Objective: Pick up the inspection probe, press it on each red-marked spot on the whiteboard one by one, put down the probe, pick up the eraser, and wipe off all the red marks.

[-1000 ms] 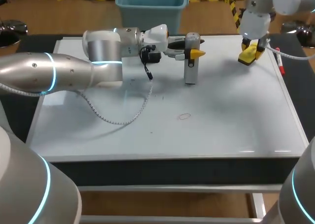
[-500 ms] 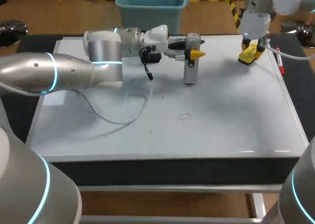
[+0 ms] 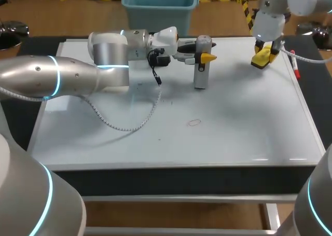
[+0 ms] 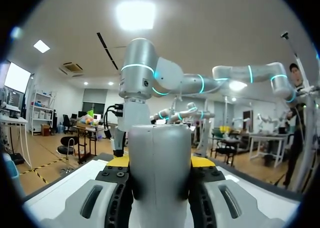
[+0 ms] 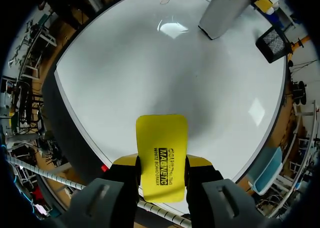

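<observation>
Head view: the whiteboard [image 3: 244, 127] covers the table. Near the middle of its far edge the probe [image 3: 200, 76], a grey cylinder, stands upright. Its lower end is at the whiteboard's surface, though actual contact cannot be made out. The left gripper [image 3: 201, 53] comes in level from the whiteboard's left side and is clamped on the probe's upper part, one yellow tip showing on the near side. A thin cable [image 3: 129, 123] trails from that wrist across the whiteboard's left half. One small red mark [image 3: 194, 123], a loop, lies about the whiteboard's centre. Over the far right corner the right gripper [image 3: 263, 56] points down, gripping the yellow eraser [image 3: 259, 62] above the surface. A red pen [image 3: 294, 66] lies along the whiteboard's right edge.

Left wrist view: the probe [image 4: 160, 153] fills the gap between the fingers [image 4: 204, 161], which press it from both sides. The whiteboard [image 4: 65, 185] stretches ahead beneath.

Right wrist view: the eraser [image 5: 162, 138] is clamped flat between the two fingers [image 5: 199, 162], over the whiteboard [image 5: 150, 72]. The probe [image 5: 225, 10] stands well ahead, at the opposite part of the whiteboard, and the red mark [image 5: 164, 1] is faint beside it.
</observation>
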`<state>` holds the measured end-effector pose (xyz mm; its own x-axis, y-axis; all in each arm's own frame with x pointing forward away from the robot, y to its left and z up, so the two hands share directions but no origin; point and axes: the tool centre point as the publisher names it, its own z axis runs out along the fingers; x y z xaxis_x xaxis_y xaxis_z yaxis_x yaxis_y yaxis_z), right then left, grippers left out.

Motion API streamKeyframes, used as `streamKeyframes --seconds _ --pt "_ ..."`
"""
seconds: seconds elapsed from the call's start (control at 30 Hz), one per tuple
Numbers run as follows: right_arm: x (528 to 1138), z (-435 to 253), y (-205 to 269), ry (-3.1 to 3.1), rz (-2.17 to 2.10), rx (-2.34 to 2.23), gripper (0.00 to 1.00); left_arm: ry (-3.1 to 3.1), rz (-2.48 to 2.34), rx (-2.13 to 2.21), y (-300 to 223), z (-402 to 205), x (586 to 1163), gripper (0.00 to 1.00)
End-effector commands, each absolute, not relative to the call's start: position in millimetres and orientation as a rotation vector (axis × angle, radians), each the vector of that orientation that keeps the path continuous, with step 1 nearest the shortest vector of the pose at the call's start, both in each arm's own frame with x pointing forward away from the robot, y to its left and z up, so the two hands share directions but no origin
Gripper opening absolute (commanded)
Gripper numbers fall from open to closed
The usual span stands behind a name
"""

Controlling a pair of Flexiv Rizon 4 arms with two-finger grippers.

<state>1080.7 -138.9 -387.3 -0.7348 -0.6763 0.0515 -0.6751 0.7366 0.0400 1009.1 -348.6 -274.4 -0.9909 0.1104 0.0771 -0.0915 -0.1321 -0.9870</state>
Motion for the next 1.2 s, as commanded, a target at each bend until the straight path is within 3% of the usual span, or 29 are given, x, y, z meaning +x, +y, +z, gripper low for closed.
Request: streamKeyframes --seconds 0.03,0.23,1.2 --pt "1081 -386 -139 -2.866 -0.023 1.119 0.00 -1.986 2.269 -0.023 -346 -266 1005 0.00" --pt "1081 -386 -139 -2.866 -0.023 1.119 0.00 -2.024 2.277 -0.040 -329 -255 1006 0.00" --pt "1081 -386 -139 -2.866 -0.023 1.119 0.00 -2.215 2.485 0.245 -150 -239 1009 0.00"
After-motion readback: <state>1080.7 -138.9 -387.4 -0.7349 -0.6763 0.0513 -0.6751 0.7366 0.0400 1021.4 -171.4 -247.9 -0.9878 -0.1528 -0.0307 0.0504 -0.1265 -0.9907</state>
